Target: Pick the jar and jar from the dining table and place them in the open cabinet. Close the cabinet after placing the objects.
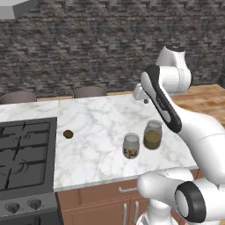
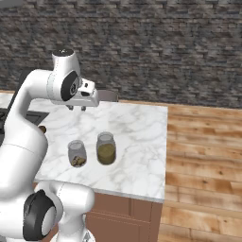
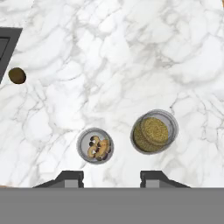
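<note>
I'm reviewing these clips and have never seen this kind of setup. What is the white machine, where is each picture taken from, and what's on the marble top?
The white machine is a robot arm with a two-finger gripper, all computer-rendered. Two pictures come from cameras behind the arm, to its left and right. The third looks straight down from the hand; the two dark fingertips rise at its bottom edge. On the marble table stand two glass jars: the taller jar with olive-green filling and the shorter jar with brown chunks. A small brown lump lies near the black hob. The gripper hangs above the jars, jaws apart, holding nothing.
</note>
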### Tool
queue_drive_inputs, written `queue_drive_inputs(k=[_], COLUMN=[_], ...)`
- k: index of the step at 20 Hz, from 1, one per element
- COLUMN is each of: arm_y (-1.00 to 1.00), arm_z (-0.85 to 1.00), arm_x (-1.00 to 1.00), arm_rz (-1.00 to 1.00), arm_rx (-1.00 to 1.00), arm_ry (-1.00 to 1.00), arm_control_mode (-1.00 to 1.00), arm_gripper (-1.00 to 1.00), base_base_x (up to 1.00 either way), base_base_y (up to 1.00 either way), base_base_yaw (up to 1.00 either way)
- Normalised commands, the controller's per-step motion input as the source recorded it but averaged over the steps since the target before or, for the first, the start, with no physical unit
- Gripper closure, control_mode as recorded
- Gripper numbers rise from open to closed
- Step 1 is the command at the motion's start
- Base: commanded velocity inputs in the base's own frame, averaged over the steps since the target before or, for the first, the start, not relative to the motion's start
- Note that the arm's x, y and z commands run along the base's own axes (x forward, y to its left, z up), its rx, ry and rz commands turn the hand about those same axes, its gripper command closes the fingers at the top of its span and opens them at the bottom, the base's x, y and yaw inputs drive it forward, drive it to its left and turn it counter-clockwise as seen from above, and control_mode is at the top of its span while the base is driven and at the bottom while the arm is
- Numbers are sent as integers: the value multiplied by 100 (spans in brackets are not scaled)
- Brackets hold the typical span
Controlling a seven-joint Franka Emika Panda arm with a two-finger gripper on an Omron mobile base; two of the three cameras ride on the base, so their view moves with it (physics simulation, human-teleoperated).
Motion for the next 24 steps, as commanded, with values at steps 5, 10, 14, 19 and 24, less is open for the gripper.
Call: queue_drive_inputs(k=[5,10,14,19,24], arm_y=[-14,-36,-40,-38,-37], arm_z=[-8,-24,-29,-32,-30], arm_x=[-1,-6,-2,0,0], arm_rz=[-1,-7,-10,-15,-18], arm_rx=[2,3,3,2,4], arm_ry=[0,0,0,0,0], arm_control_mode=[-100,-100,-100,-100,-100], arm_gripper=[-100,-100,-100,-100,-100], base_base_x=[0,0,0,0,0], base_base_y=[0,0,0,0,0], base_base_yaw=[0,0,0,0,0])
